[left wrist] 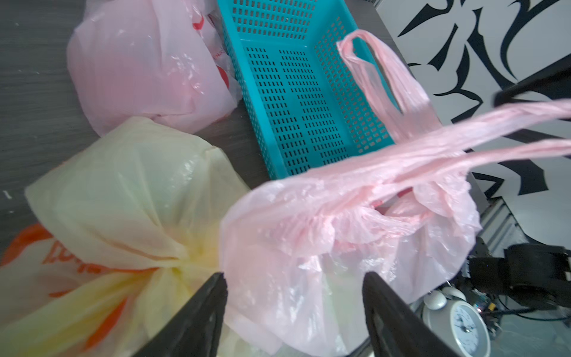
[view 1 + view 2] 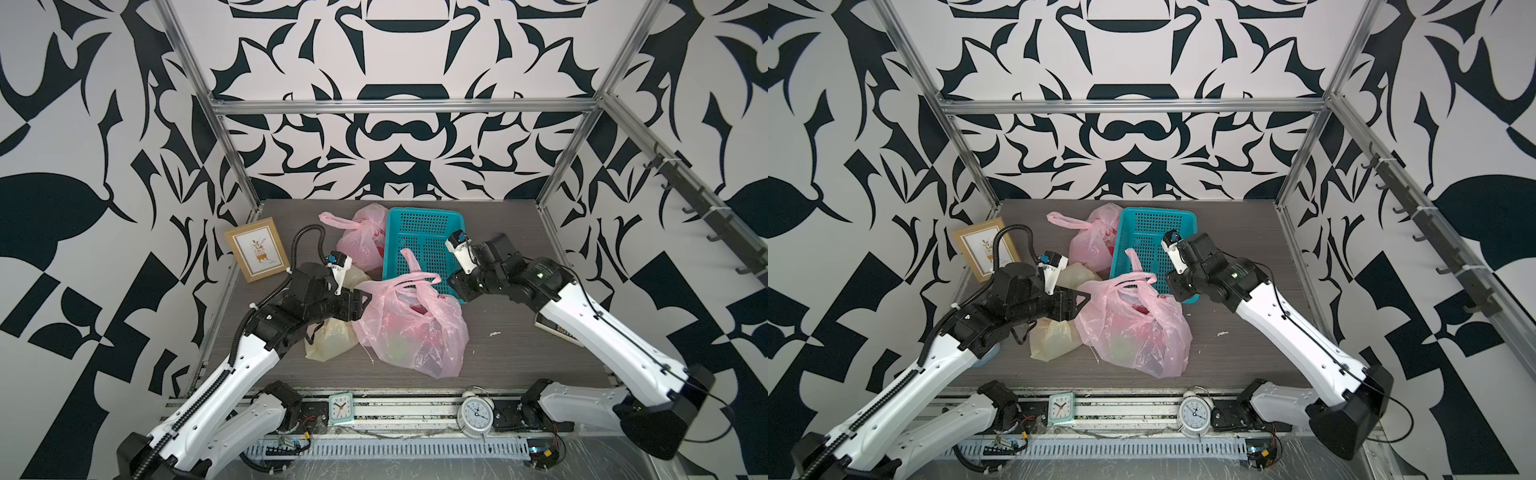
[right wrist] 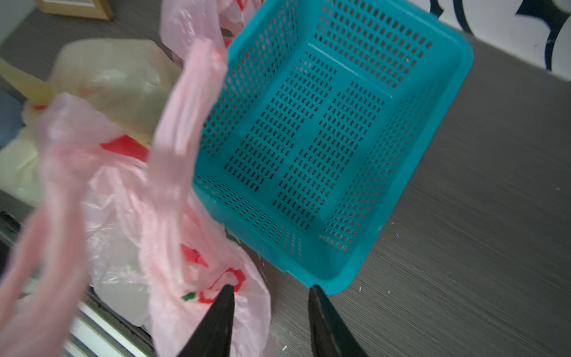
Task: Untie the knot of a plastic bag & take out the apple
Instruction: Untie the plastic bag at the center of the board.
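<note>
We judge this a robotics test cell. An aluminium frame (image 2: 399, 106) boxes the tabletop, and black-and-white patterned panels (image 2: 399, 50) line it from 9 through 12 to 3 o'clock. A mounting rail (image 2: 407, 407), a slotted cable duct (image 2: 395, 451) and bare wiring (image 2: 544, 453) sit at 6 o'clock.

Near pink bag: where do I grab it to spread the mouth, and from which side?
Probably the free handle loop standing up by the basket, taken across its strands by the right gripper from the basket side: it stands clear of the rest of the bag.
</note>
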You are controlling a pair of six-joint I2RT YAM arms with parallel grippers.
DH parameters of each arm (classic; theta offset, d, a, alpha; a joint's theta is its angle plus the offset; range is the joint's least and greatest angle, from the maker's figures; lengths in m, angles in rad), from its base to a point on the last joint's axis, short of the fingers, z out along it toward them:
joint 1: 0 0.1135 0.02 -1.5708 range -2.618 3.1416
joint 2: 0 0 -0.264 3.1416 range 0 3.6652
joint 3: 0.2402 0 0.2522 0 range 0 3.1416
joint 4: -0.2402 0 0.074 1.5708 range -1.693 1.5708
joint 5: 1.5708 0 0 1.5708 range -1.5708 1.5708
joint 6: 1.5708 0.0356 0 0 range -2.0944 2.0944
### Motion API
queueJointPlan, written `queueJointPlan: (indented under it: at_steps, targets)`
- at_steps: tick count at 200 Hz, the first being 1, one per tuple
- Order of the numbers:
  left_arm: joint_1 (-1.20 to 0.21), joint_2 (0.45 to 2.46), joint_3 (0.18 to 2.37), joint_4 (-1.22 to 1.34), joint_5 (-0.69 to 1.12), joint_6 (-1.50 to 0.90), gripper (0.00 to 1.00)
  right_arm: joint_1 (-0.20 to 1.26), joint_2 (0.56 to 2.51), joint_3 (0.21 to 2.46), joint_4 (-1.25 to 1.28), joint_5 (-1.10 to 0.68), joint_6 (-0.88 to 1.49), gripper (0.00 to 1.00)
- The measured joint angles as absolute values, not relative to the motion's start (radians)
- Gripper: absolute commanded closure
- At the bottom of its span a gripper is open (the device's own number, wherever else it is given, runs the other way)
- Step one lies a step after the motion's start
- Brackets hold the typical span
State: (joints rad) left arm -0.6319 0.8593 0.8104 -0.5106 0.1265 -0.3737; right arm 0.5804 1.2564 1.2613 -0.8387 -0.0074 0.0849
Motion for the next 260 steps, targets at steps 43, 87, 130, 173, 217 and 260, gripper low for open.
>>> queueJointPlan:
  at_steps: [43,87,130,173,217,260]
  targets:
    - [-0.926,0.924,0.794,-0.518,-0.004,-0.548,0.21,0.446,1.346,1.288,-0.861,-0.205,0.025,0.55]
    - [-1.016,1.079,0.786,-0.48,-0.106,-0.677,0.19,0.452,1.436,1.336,-0.865,-0.414,-0.01,0.55]
    - [-1.016,1.061,0.718,-0.364,-0.179,-0.77,0.17,0.466,1.529,1.338,-0.886,-0.48,-0.041,0.55]
    - [-1.016,1.044,0.663,-0.242,-0.218,-0.817,0.16,0.514,1.529,1.338,-0.886,-0.561,-0.061,0.55]
    - [-1.016,1.091,0.66,-0.131,-0.224,-0.839,0.18,0.59,1.521,1.338,-0.881,-0.59,-0.062,0.55]
    - [-1.016,1.145,0.615,-0.045,-0.224,-0.868,0.23,0.636,1.542,1.345,-0.883,-0.537,-0.058,0.61]
